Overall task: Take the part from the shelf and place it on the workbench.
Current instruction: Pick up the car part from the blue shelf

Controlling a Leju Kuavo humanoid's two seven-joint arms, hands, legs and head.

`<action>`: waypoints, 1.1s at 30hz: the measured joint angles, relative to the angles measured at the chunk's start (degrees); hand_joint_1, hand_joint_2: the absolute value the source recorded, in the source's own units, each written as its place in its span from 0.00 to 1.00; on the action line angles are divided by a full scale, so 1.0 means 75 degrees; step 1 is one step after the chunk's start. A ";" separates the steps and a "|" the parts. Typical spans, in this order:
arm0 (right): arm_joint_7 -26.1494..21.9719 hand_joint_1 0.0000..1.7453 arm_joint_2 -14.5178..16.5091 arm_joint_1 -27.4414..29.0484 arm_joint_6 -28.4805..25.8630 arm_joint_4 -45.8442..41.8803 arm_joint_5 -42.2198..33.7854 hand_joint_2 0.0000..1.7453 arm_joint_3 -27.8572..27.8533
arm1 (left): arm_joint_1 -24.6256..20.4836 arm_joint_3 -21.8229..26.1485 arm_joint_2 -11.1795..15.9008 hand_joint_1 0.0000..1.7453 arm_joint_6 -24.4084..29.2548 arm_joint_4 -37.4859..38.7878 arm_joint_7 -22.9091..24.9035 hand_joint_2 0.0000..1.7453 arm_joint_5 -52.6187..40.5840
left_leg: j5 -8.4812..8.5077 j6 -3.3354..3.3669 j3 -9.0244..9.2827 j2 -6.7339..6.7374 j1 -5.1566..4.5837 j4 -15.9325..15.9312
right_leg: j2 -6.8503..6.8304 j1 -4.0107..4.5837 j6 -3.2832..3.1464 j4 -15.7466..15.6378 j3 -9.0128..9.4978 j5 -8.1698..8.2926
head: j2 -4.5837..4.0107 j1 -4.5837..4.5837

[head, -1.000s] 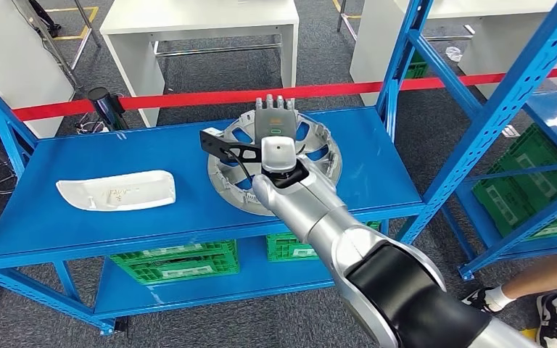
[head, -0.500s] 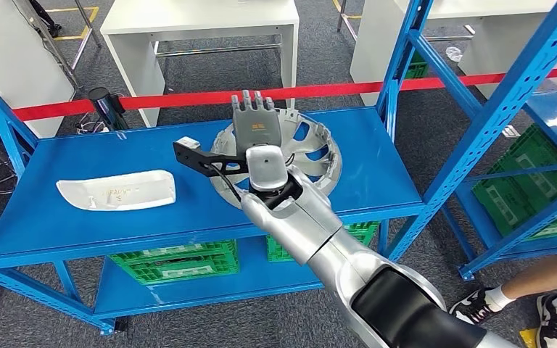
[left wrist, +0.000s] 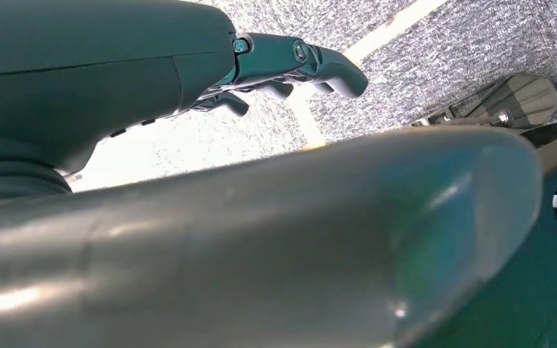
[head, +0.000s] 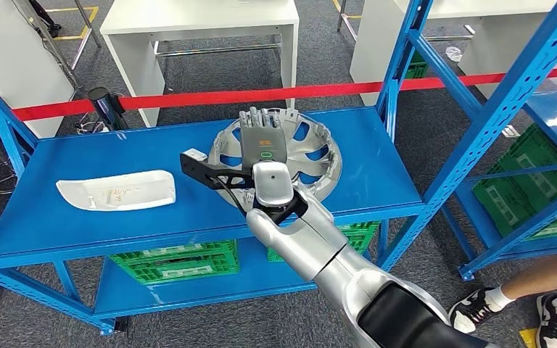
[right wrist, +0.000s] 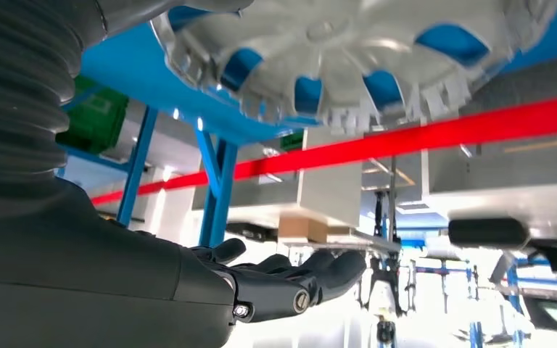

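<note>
our right hand [head: 262, 139] hovers flat and empty, fingers apart, directly over the silver wheel cover [head: 312, 156]. the white part [head: 117, 191] lies well off to its left, and our left hand [left wrist: 290, 61] holds nothing, fingers loosely curled.

workshop, probably | blue racking [head: 406, 80] | green crates [head: 178, 262] | red barrier tape [head: 188, 98]

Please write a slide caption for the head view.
Right hand open above the silver wheel cover on the blue shelf.

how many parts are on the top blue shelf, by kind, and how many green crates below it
silver wheel cover: 1
white trim panel: 1
green crates under the shelf: 2
Total: 4, not counting a green crate on the next rack.
</note>
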 joint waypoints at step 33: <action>-0.0124 0.00 -0.0109 0.1036 -0.0580 0.0429 -0.0912 1.00 -0.0455 | -0.0007 0.0000 -0.0007 0.00 0.0000 0.0000 0.0113 0.00 -0.0082 | -0.0002 -0.0002 -0.0002 0.0000 0.0000 -0.0001 | -0.0001 0.0001 -0.0001 0.0000 -0.0002 -0.0001 | 0.0000 0.0000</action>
